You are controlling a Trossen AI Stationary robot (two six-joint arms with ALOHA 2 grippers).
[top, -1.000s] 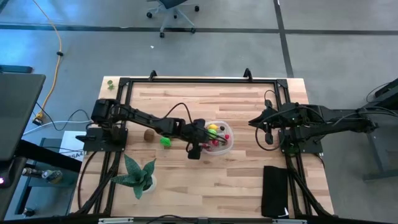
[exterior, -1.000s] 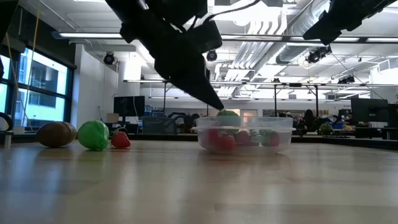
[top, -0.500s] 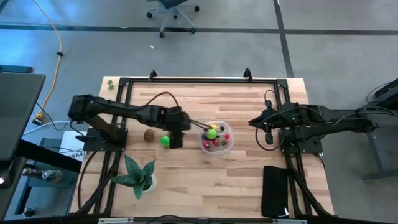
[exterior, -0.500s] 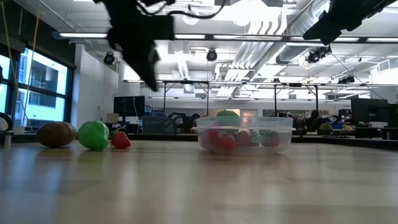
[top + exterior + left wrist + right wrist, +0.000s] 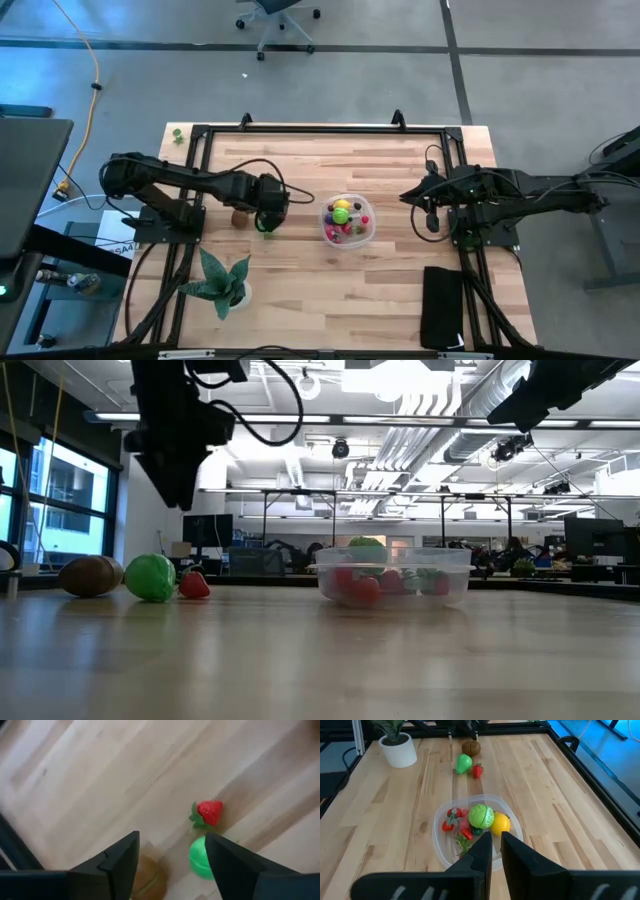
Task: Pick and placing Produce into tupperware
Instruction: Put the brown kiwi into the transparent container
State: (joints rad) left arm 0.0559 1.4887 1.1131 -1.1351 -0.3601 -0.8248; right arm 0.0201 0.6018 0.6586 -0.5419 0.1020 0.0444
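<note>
— Where's your left gripper (image 5: 170,865)?
— Above the table, my fingers apart and empty. Strawberry (image 5: 209,812), green fruit (image 5: 199,862) and brown fruit (image 5: 150,880) lie just below. The tupperware (image 5: 348,222) sits off toward my right gripper (image 5: 493,851), whose fingers are together.

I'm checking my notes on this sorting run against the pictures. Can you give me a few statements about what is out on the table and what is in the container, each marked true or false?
1. A strawberry lies on the wood outside the tupperware. True.
2. The tupperware is empty. False: it holds several pieces, among them a yellow one.
3. The left gripper hangs open above the loose pieces. True.
4. The brown piece is in the tupperware. False: it lies on the table.
</note>
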